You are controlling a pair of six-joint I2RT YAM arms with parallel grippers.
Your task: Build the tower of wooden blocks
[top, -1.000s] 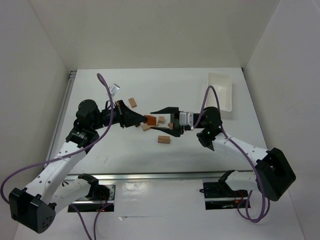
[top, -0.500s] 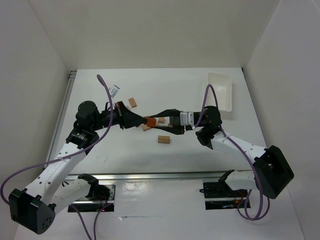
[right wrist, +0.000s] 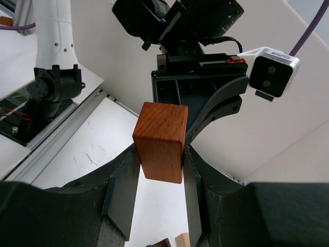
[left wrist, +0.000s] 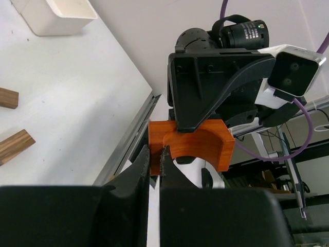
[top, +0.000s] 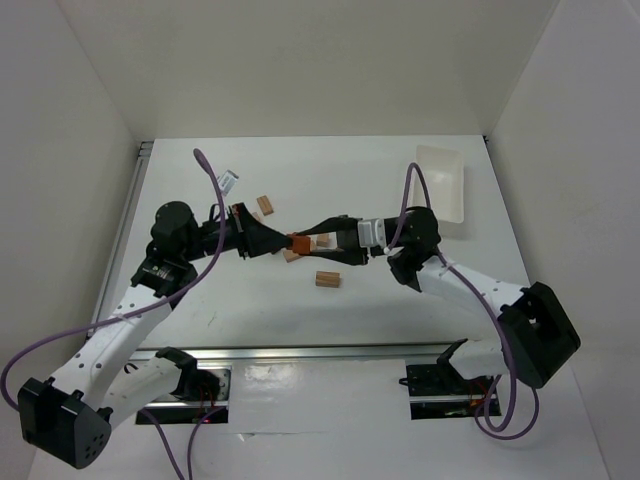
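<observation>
Near the middle of the desk (top: 380, 180) the two arms meet tip to tip over one reddish-orange block (top: 299, 243), which is held up off the surface between them. The left hand (top: 285, 243) reaches in from the left with its fingers drawn almost together, pinching one thin leg of the block; its wrist view shows the piece (left wrist: 198, 141) to be arch-shaped, with a curved cut-out on its underside. The right hand (top: 312, 240) comes in from the opposite side at a middling width, and in its own wrist view both fingers press flat against the two side faces of the same block (right wrist: 160, 141), so both hands grip it at once. Other wooden pieces lie loose on the desk: a tan block (top: 328, 279) just in front of the hands, a brown block (top: 264, 205) behind the left hand, and a small pale piece (top: 292, 256) under the meeting point. A white tray (top: 442, 180) sits well apart at the far right.
</observation>
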